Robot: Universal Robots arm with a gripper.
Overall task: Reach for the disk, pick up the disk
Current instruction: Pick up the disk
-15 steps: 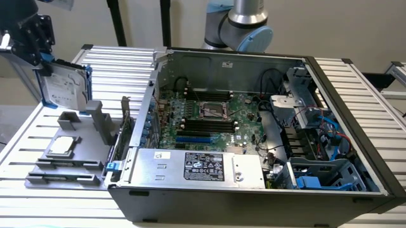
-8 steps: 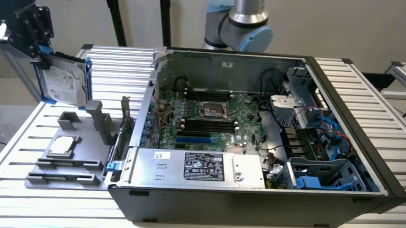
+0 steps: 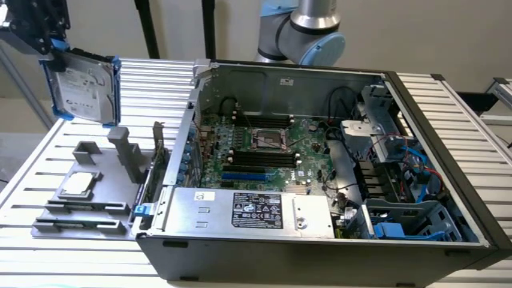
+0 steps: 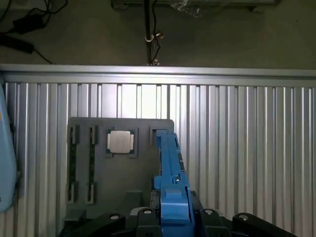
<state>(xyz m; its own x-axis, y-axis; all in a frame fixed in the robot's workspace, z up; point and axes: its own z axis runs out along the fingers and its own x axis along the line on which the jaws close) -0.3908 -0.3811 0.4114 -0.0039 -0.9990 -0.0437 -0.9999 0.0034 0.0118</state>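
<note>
The disk [image 3: 80,87], a silver-grey hard drive with a white label and blue rails, hangs upright in the air above the far corner of the table on the exterior view's left. My gripper [image 3: 50,49] is shut on its upper edge. In the wrist view the disk [image 4: 173,182] shows edge-on as a blue rail running out from between my gripper's black fingers [image 4: 146,217]. It is well above the grey holder plate [image 4: 123,168] and touches nothing else.
The grey holder plate [image 3: 88,198] lies on the slatted metal table [image 3: 152,78] with a small square silver chip [image 3: 78,183] in it. An open computer case [image 3: 448,144] fills the exterior view's right, with a grey labelled box [image 3: 252,213] at its front. The arm's joints [image 3: 308,30] rise behind the case.
</note>
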